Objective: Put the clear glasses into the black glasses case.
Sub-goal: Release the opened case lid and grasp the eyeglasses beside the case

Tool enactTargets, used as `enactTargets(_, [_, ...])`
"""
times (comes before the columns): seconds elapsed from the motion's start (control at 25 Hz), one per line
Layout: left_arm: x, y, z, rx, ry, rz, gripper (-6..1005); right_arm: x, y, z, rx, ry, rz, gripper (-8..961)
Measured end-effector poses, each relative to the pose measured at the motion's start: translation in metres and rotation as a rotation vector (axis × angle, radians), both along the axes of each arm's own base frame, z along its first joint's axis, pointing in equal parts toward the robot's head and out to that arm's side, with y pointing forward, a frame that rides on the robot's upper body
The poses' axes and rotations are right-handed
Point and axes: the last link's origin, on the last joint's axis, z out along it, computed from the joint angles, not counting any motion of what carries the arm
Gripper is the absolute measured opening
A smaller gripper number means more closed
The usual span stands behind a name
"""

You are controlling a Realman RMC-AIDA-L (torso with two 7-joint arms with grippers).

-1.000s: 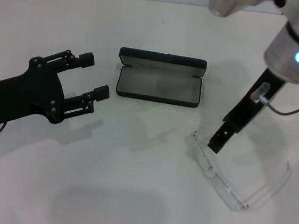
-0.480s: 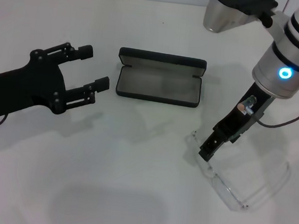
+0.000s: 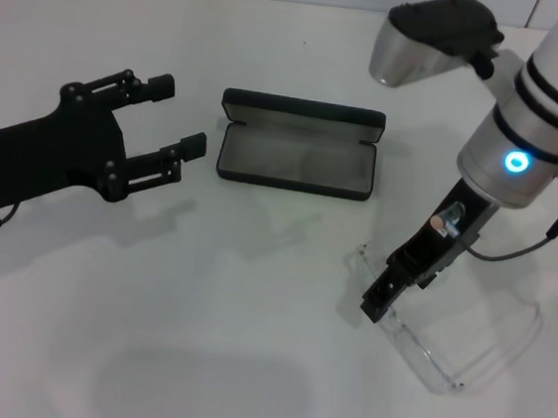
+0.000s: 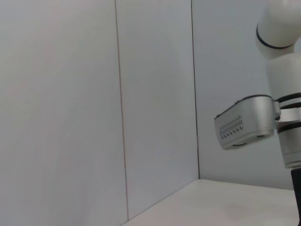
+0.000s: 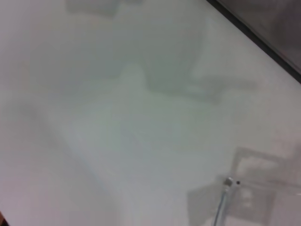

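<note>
Your right gripper point(image 3: 377, 306) hangs at the left end of the clear glasses point(image 3: 442, 338), near right on the table point(image 3: 245, 345); it is open and grips nothing. The black glasses case point(image 3: 297, 157) lies open farther back, and your left gripper point(image 3: 176, 118) waits left of it, fingers apart.

The right gripper point(image 3: 375, 307) is parted, though from the head view its tip shows only as one dark block, low over the front frame of the clear glasses point(image 3: 423, 336), and it covers the bit of frame directly beneath it. Whether it touches the frame is not readable. The glasses' arms fade into the white table point(image 3: 243, 365) beyond the claw. In the right wrist view only a hinge corner of the glasses point(image 5: 229, 182) shows, cut off by the picture's edge, and just a dark corner of the black glasses case point(image 5: 263, 28) is in frame.
</note>
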Motion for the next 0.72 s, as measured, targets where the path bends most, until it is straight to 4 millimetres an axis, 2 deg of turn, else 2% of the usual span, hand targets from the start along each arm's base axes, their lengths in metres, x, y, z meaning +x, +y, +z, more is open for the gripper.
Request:
enactTargets(0.6, [-0.004, -0.002, -0.005, -0.008, -0.006, 0.01, 730, 0.013, -0.004, -0.01, -0.015, -0.018, -0.017, 769])
enactTargets(0.72, [-0.004, -0.002, -0.005, -0.007, -0.006, 0.01, 730, 0.014, -0.01, -0.012, -0.081, -0.068, 0.073, 692])
